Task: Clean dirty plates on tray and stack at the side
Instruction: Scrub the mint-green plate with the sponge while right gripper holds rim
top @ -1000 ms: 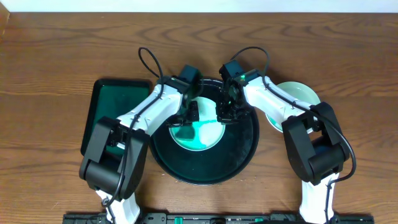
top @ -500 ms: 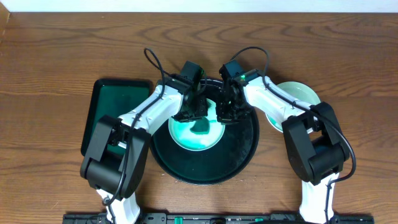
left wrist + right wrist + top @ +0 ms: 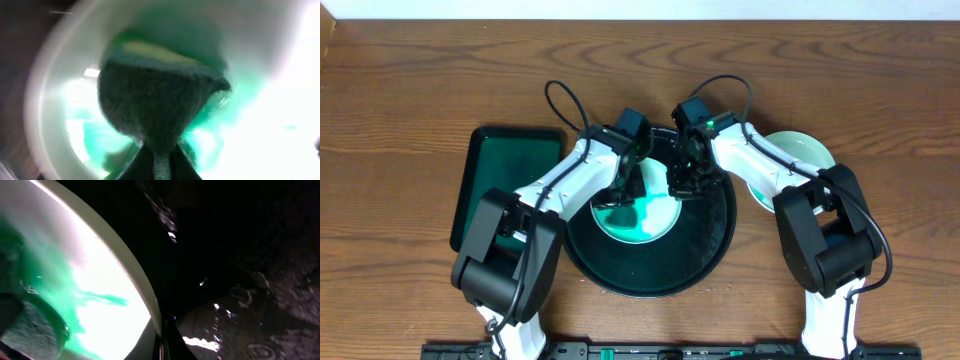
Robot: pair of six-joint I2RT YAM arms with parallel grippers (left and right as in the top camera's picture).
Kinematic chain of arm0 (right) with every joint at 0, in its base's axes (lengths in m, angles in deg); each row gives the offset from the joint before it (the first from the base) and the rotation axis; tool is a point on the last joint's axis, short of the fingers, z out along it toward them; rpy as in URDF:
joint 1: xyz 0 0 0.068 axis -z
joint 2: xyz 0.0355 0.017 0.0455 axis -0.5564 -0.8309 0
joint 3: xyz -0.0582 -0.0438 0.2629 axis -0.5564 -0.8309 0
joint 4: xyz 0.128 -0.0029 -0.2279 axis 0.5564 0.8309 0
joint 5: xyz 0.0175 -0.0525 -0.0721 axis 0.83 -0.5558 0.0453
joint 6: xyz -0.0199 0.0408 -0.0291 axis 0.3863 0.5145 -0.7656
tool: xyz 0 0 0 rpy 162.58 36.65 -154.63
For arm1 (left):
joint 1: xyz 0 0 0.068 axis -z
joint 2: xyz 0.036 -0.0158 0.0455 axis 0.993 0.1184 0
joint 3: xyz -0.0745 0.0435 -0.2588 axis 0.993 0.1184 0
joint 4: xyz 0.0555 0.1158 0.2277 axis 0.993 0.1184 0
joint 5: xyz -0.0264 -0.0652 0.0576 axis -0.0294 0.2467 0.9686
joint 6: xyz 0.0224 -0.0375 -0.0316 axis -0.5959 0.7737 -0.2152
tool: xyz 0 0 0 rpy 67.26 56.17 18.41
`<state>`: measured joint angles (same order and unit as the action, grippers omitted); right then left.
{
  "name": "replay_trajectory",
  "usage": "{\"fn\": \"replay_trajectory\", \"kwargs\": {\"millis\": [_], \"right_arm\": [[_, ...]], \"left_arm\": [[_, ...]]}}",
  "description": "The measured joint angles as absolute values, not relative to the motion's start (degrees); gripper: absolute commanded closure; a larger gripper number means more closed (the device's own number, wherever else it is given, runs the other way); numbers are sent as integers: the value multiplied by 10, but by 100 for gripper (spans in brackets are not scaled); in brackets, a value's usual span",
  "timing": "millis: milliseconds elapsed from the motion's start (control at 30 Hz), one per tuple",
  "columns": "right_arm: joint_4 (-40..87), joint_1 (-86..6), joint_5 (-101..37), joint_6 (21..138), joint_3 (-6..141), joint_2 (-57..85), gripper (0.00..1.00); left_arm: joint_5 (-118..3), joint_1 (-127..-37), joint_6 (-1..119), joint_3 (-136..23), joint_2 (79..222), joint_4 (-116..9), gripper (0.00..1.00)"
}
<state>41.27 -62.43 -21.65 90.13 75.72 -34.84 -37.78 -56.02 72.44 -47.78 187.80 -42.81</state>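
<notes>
A white plate (image 3: 645, 220) smeared with green lies in the large round black tray (image 3: 710, 245). My left gripper (image 3: 626, 186) is shut on a dark green scrub sponge (image 3: 160, 105) and presses it on the plate's left part; the left wrist view shows the sponge pinched between the jaws (image 3: 159, 167) against the plate (image 3: 285, 100). My right gripper (image 3: 680, 185) is shut on the plate's far right rim; in the right wrist view the jaws (image 3: 162, 340) pinch the rim (image 3: 127, 262) over the tray (image 3: 240, 255). A clean pale-mint plate (image 3: 800, 152) sits on the table to the right, partly under the right arm.
A smaller dark green rectangular tray (image 3: 500, 180) lies on the wooden table left of the round tray, under the left arm. Both arms cross over the back half of the round tray.
The left gripper swept the sponge to the right across the plate, then back to the left. The green smear has shifted with it. The right gripper has stayed clamped on the rim.
</notes>
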Motion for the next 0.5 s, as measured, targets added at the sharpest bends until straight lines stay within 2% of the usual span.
{"fn": "replay_trajectory", "kwargs": {"millis": [267, 500], "right_arm": [[415, -623, -217, 901, 757, -348, 99], [415, -623, -217, 901, 757, -348, 99]], "left_arm": [[-508, -550, 690, -464, 1878, -532, 93], [-496, -584, 718, -462, 1881, -566, 93]]}}
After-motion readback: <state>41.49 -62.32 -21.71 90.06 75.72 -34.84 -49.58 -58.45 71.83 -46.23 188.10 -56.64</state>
